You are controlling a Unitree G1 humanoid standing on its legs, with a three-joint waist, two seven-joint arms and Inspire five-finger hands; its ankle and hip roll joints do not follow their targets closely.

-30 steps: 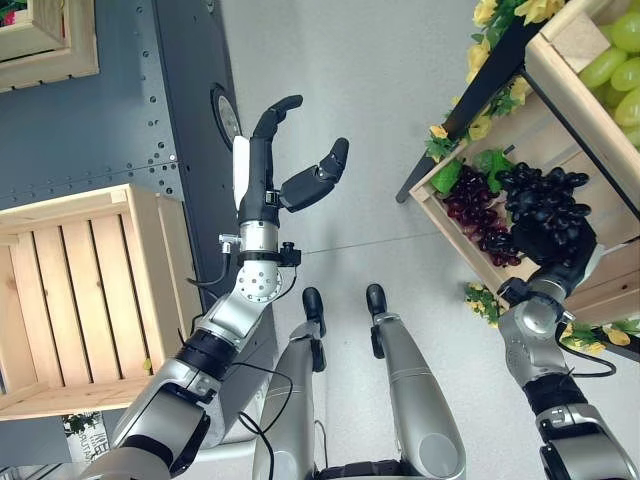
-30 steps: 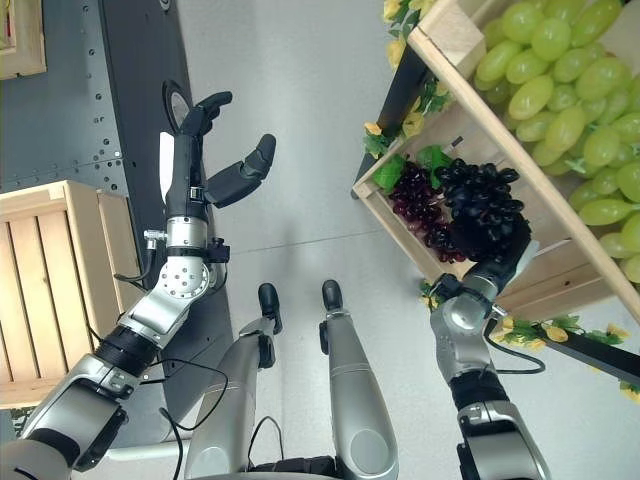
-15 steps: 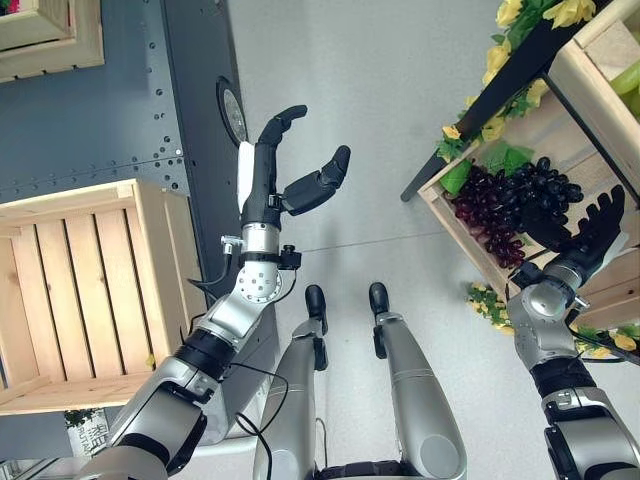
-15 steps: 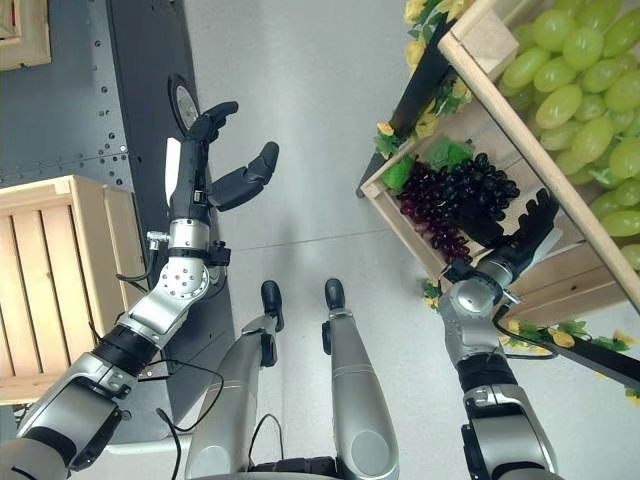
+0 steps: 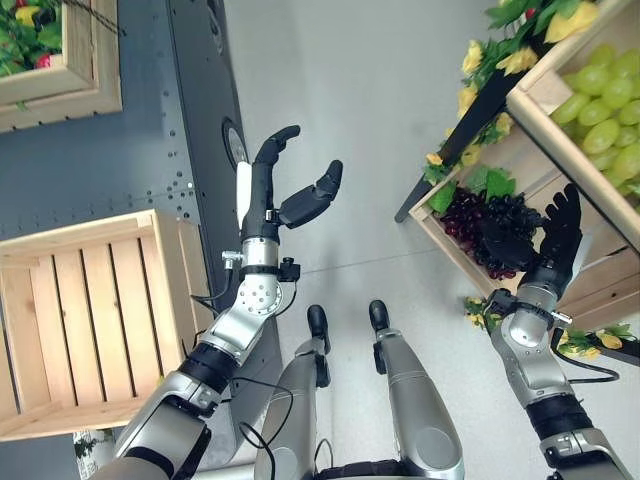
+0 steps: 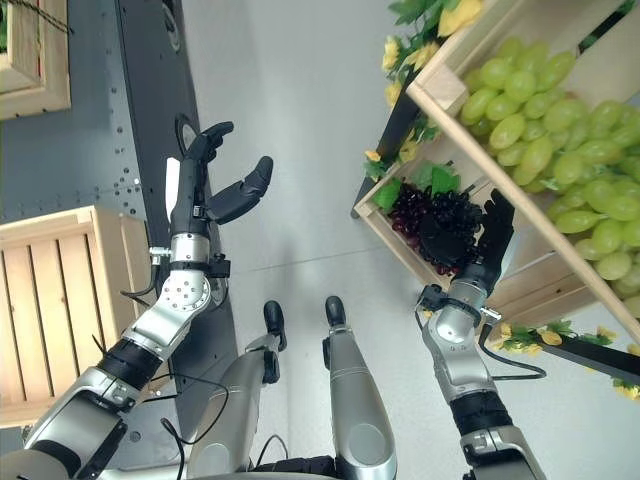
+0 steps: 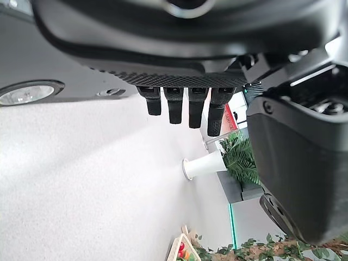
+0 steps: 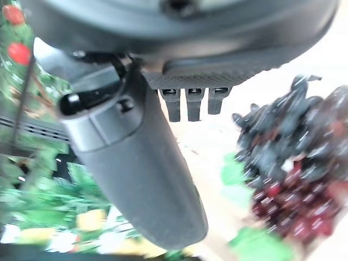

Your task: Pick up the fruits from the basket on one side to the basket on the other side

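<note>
Currently my right hand [image 5: 557,232] hangs just beside the dark grape bunch [image 5: 500,235], fingers straight and spread, gripping nothing. The bunch lies in the lower compartment of the tilted wooden crate [image 6: 540,283] on my right, partly over a dark red bunch [image 5: 462,212], with green leaves [image 6: 428,181] toward the corner. Green grapes [image 6: 545,105] fill the compartment next to it. Yellow flowers [image 5: 472,57] trim the crate edges.

My left hand [image 5: 268,185] is raised over the floor [image 6: 300,110], well apart from any fruit, fingers relaxed and thumb apart from them, holding nothing. The slatted wooden crate [image 5: 90,310] sits on my left; its inside is empty. A 2nd wooden box with greenery [image 5: 55,50] shows farther off on that side.

Step in hand, as I judge it: the dark bunch rests in the right-side crate and my right hand is free beside it. Which crate is the source I cannot tell.

Next move, if more fruit is to shift: bring an empty hand over a bunch and curl the fingers round its body, not its loose berries, so nothing drops.
</note>
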